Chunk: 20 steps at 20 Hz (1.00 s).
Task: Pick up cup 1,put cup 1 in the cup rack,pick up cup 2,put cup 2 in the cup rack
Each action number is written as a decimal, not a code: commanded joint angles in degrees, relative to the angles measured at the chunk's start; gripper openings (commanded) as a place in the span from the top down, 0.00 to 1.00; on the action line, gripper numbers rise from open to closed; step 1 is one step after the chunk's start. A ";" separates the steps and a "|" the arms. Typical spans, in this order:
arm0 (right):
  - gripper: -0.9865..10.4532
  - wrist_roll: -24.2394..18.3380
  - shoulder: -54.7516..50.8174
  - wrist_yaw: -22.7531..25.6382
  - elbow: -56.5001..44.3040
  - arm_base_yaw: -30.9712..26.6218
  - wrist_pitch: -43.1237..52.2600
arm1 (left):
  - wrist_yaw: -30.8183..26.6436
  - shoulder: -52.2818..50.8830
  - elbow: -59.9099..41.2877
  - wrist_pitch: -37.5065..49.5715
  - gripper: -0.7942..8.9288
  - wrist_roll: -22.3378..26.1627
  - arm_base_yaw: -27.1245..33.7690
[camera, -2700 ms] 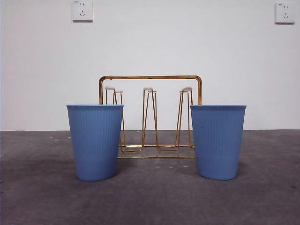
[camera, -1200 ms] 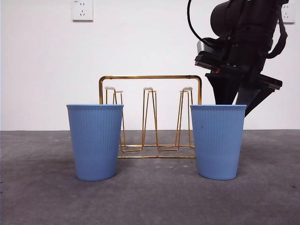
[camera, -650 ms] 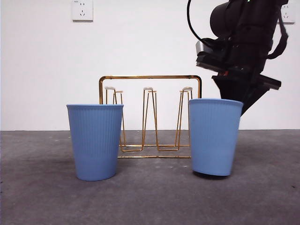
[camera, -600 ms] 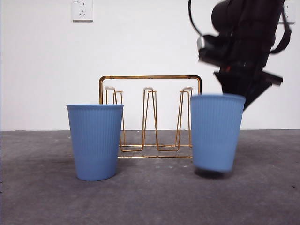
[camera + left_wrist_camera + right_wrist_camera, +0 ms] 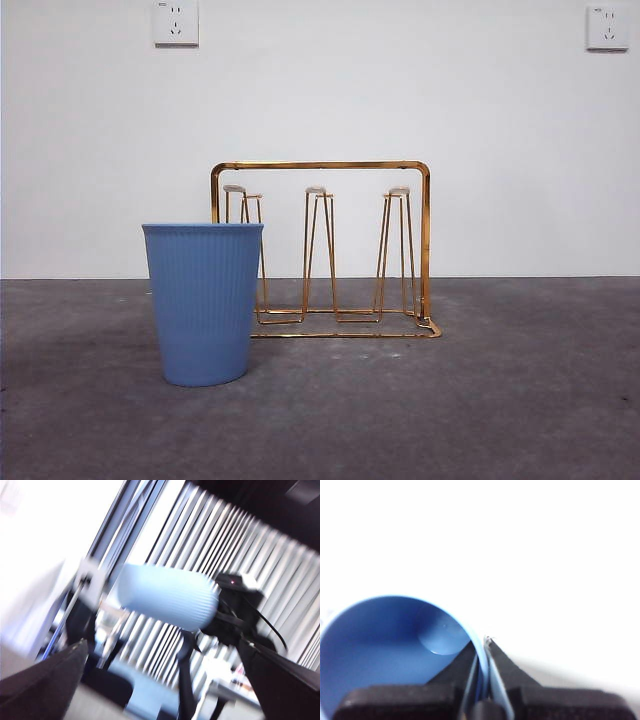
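Right wrist view shows my right tool (image 5: 481,680) clamped on cup 1's (image 5: 390,650) rim (lifted out of front view); next I pass it to my left tool. Left tool (image 5: 165,680) is spread, ready to take it.

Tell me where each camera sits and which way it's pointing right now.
Front: low at table height, looking level across at the cup rack and one blue cup; no arm shows.
Left wrist: on the left arm, aimed off the table; its open left gripper frames the lifted cup held by the other arm.
Right wrist: looks into that cup, its rim pinched by the right gripper.
Both wrist views share the lifted cup.
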 commanded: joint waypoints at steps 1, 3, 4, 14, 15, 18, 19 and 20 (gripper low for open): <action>0.92 3.45 -1.51 -2.21 0.57 0.20 5.99 | -5.75 2.60 0.07 10.62 0.24 -2.97 -5.70; 0.92 5.88 -1.92 -5.64 0.66 0.20 11.82 | -9.62 5.57 0.07 19.56 0.24 -4.59 -9.88; 0.92 7.02 -1.92 -6.78 0.68 0.20 13.97 | -10.80 6.91 0.07 23.17 0.24 -5.18 -11.30; 0.92 13.42 -0.09 -10.60 0.68 0.28 20.68 | -20.85 16.39 0.07 45.64 0.24 -7.21 -18.27; 0.92 13.42 0.13 -10.60 0.68 0.31 20.70 | -21.24 17.09 0.07 46.82 0.24 -7.23 -18.32; 0.92 13.90 1.20 -11.10 0.66 0.92 20.65 | -22.80 18.93 0.07 49.77 0.24 -7.39 -18.71; 0.92 13.92 1.53 -11.67 0.66 1.51 20.74 | -23.67 19.45 0.07 50.34 0.24 -7.37 -18.93; 0.92 13.88 1.95 -11.78 0.66 2.25 20.68 | -24.74 19.93 0.09 50.97 0.24 -7.37 -19.12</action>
